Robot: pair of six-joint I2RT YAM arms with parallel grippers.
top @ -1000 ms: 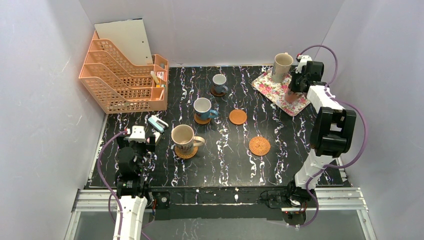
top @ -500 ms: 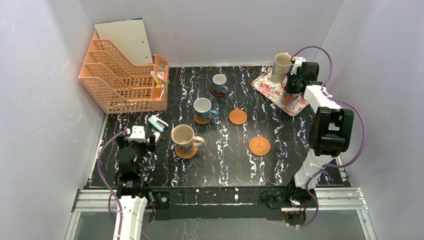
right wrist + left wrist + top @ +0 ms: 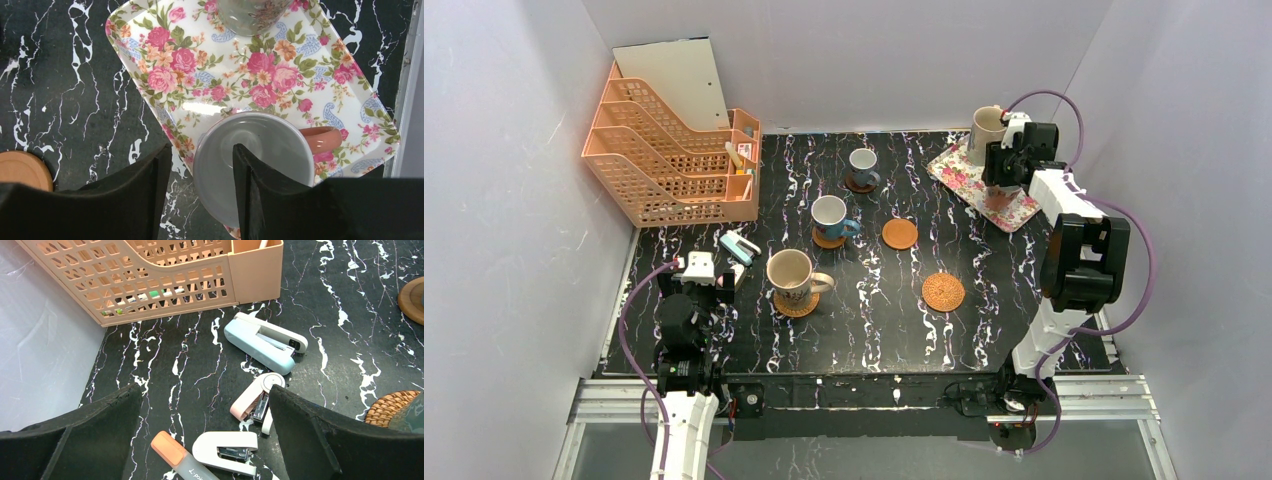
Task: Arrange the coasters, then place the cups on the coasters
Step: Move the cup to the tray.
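Note:
A small brownish-orange cup (image 3: 270, 145) with a white inside stands on the floral tray (image 3: 240, 70). My right gripper (image 3: 200, 155) is open astride its left rim, one finger inside the cup and one outside, with a gap to the wall. From above, that gripper (image 3: 999, 183) hangs over the orange cup (image 3: 998, 198), beside a beige cup (image 3: 988, 130). Two coasters lie bare: wicker (image 3: 943, 291) and wood (image 3: 900, 233). Another beige cup (image 3: 791, 273) and two blue cups (image 3: 829, 213) (image 3: 862, 162) sit on coasters. My left gripper (image 3: 205, 395) is open and holds nothing.
An orange file rack (image 3: 669, 150) fills the back left. Beneath the left gripper lie a blue stapler (image 3: 262, 342), a pink stapler (image 3: 255, 400), a white stapler (image 3: 227, 450) and an orange highlighter (image 3: 175, 455). The tray (image 3: 979, 180) lies near the right wall.
My right gripper has shifted left over the tray and its jaws have gone from shut to open around the orange cup's rim. The left arm has not moved.

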